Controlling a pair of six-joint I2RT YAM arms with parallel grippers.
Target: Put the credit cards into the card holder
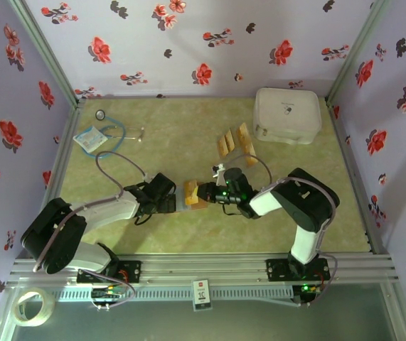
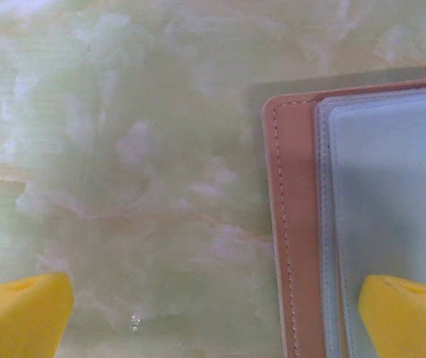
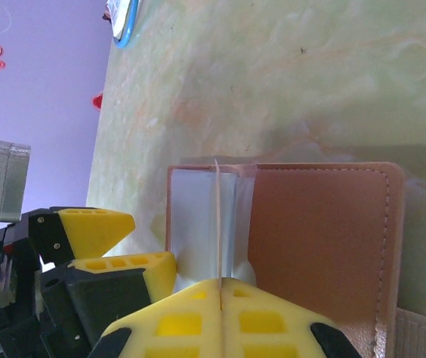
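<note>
Your right gripper: jaws pressed together on one credit card. Card seen edge-on, standing over open card holder at its clear sleeve; can't tell if it is in a slot.
Your left gripper: jaws spread wide, nothing held, one fingertip over sleeve, other over bare table.
Holder flat, mid-table, between both grippers.
Loose credit cards: three in a row, farther back, near white case.
</note>
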